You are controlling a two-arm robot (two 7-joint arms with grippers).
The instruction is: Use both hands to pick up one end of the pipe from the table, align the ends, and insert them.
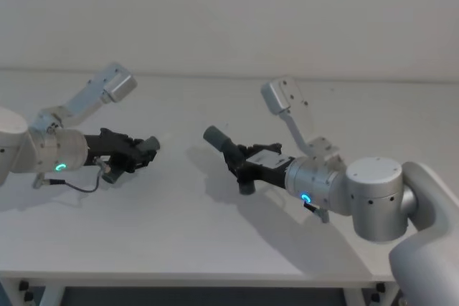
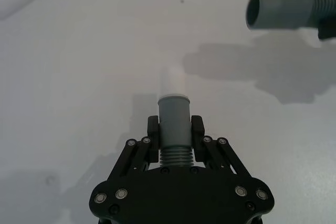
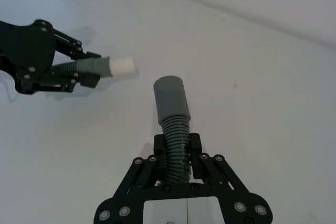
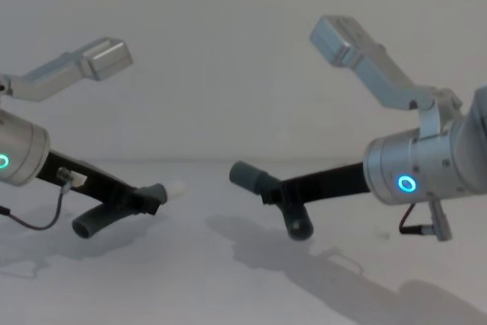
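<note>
My left gripper (image 1: 133, 153) is shut on the white-tipped pipe piece (image 2: 173, 119), gripping its smooth grey part. Its white tip (image 3: 121, 65) points toward the other arm. My right gripper (image 1: 249, 165) is shut on the ribbed part of the collared pipe piece (image 3: 171, 100). That piece's wide grey opening (image 2: 258, 10) faces the left arm. Both pieces hang a little above the off-white table (image 1: 179, 234), with shadows under them. In the chest view the white tip (image 4: 176, 188) and the collar (image 4: 245, 174) are apart, with a short gap between them, the collar slightly higher.
A pale wall rises behind the table's far edge (image 1: 215, 75). The table's front edge (image 1: 201, 274) lies close to my body. A thin black cable (image 1: 79, 188) hangs from the left wrist.
</note>
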